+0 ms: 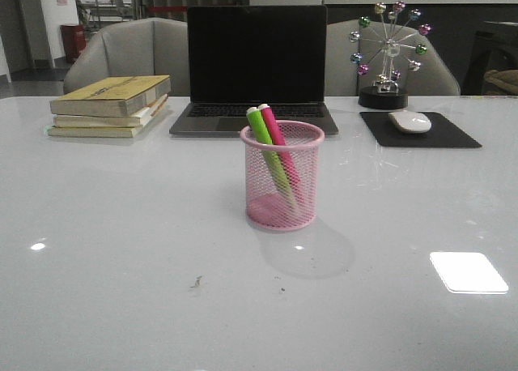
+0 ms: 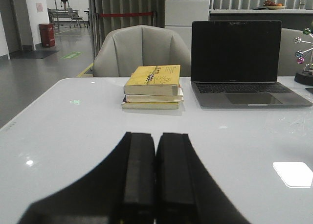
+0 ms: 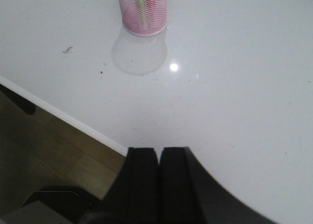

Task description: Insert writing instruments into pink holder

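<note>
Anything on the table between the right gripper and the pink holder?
Nothing solid. The right wrist view shows bare white table between the right gripper and the pink holder, with only its shadow and small dark specks.

Office or demo workspace. White glossy table [image 1: 121,249] with open laptop [image 1: 256,67], stacked books [image 1: 109,105], mouse [image 1: 410,121] on black pad [image 1: 453,134], ferris-wheel desk ornament [image 1: 388,51]. Grey armchairs [image 2: 142,50] behind; corridor, vertical blinds beyond.
</note>
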`<state>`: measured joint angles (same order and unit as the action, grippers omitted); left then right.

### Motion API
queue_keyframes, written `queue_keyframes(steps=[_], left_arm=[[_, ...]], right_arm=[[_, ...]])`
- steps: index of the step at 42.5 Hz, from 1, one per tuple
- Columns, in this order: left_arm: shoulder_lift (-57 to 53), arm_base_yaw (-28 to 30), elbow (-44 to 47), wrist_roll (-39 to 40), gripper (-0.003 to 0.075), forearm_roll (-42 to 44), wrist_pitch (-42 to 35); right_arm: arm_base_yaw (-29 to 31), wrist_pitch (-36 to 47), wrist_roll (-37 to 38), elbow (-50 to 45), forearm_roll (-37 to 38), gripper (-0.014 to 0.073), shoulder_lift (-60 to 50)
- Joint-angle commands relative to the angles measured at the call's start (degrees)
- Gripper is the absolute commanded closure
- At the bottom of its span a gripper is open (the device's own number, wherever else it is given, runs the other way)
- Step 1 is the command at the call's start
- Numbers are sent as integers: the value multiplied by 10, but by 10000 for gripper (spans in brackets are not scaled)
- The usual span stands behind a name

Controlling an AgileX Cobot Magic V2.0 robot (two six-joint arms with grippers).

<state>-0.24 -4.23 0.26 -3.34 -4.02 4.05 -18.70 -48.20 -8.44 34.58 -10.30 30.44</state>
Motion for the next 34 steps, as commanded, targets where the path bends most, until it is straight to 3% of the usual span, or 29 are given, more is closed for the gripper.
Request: queue_keyframes(steps=[1, 26, 34], left_arm=[[-12, 1, 2, 5, 623, -3, -52], [-12, 1, 2, 5, 623, -3, -52], [-12, 1, 2, 5, 623, -3, -52]], right_arm=[[3, 37, -5, 15, -1, 537, 2], [3, 39, -7, 11, 4, 537, -7], [96, 167, -8, -79, 34, 537, -123]])
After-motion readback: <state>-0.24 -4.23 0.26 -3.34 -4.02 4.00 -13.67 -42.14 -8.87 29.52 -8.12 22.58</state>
